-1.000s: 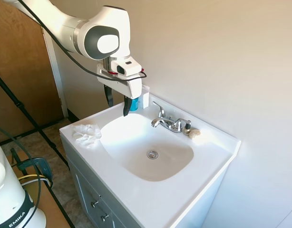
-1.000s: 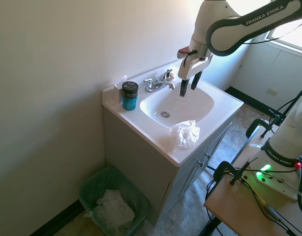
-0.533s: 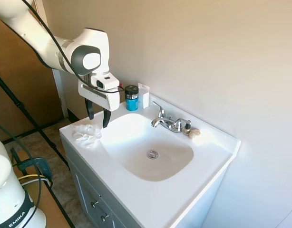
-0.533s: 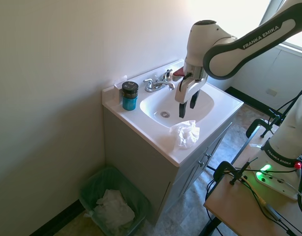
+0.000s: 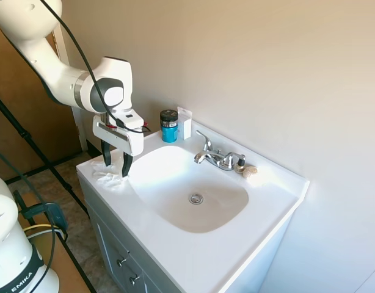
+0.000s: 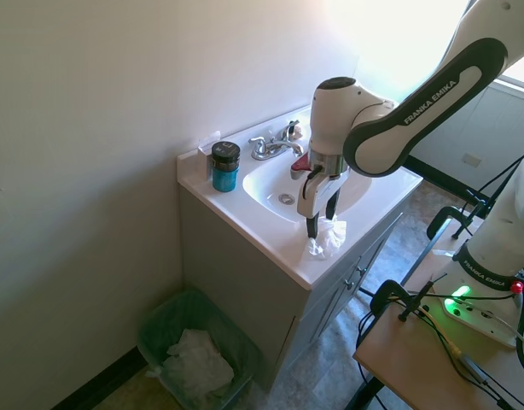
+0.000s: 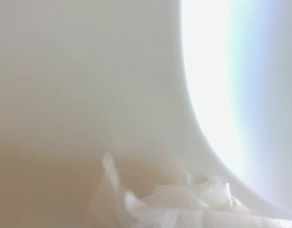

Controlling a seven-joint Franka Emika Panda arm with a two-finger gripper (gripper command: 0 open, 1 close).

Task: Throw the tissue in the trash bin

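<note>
The tissue (image 5: pixel 102 177) is a crumpled white wad on the vanity counter's corner, beside the basin. My gripper (image 5: pixel 115 166) is open and points down right over it, its dark fingertips (image 5: pixel 125 169) on either side of the wad, at or just above the countertop. From the other side, the tissue (image 6: pixel 331 240) shows below the gripper (image 6: pixel 322 224). In the wrist view the tissue (image 7: pixel 184 205) fills the lower edge, close up. The trash bin (image 6: pixel 159 326), green-lined with white paper inside, stands on the floor beside the vanity.
A blue jar with a black lid (image 5: pixel 169 126) and a small white box (image 5: pixel 185 124) stand at the counter's back corner. The faucet (image 5: pixel 215 158) and a beige shell-like lump (image 5: pixel 250 171) sit behind the sink basin (image 5: pixel 175 183). A wall runs close behind.
The arm has swung from above the basin out to the counter's corner and come down, so the open gripper now stands on the tissue. The tissue has not moved.
</note>
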